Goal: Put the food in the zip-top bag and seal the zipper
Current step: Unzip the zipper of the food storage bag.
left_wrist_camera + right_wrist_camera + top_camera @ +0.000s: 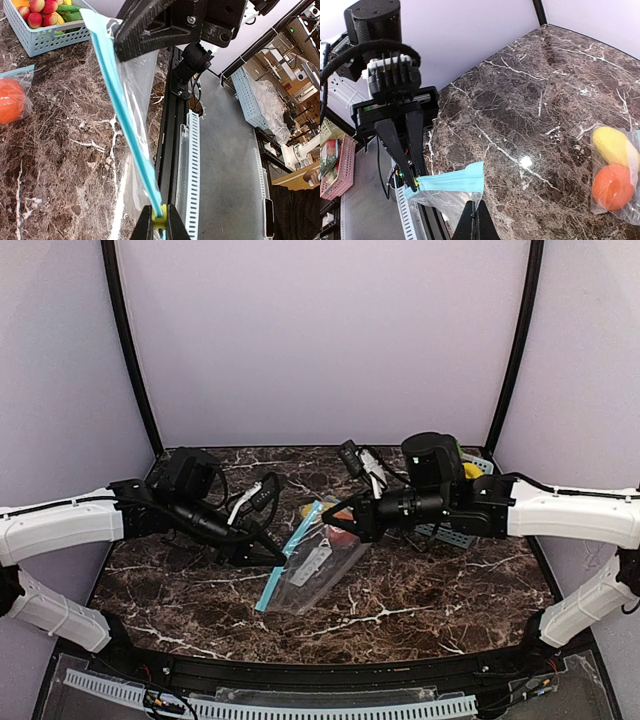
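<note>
Left gripper fingers pinch narrow on slider partway along teal zipper; right gripper clamps near one end, strip taut between. Zip-top bag film hangs beside. Orange-red ball and yellow oblong bagged, near mid-table. Basket upper right, well apart; marble table around

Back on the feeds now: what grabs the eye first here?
The teal zipper of the bag, stretched mid-table between both grippers: the left gripper pinches the slider around the middle, the right gripper holds near one end. Next, the orange ball and yellow piece inside another bag on the table.
</note>
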